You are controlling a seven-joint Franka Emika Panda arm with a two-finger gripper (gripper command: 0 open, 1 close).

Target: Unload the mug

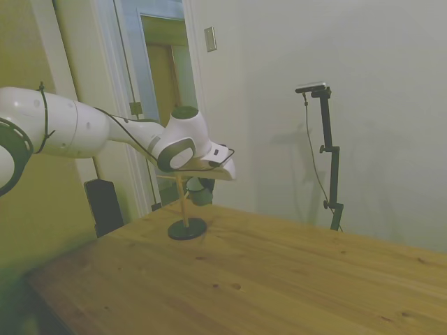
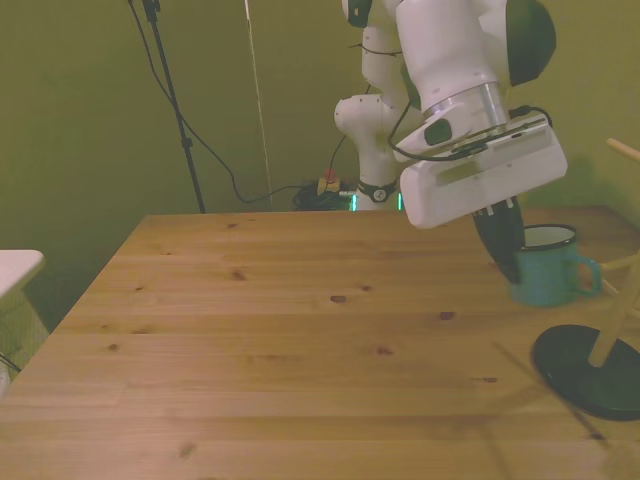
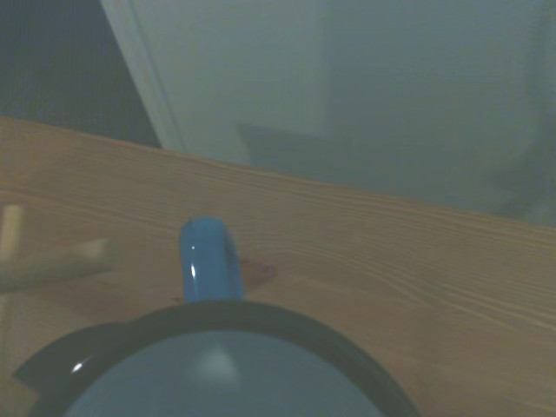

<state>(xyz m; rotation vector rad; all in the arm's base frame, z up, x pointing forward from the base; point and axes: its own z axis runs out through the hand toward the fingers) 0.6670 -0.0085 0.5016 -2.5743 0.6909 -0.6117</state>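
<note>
The gripper [image 2: 505,250] is clamped on one mug [image 2: 548,268], held upright above the table [image 2: 280,350] beside one peg stand [image 2: 590,365].

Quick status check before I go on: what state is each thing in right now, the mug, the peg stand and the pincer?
mug: upright, held in the air, off the pegs, handle toward the stand.
peg stand: upright on the table, pegs bare.
pincer: shut on the mug's rim.
</note>
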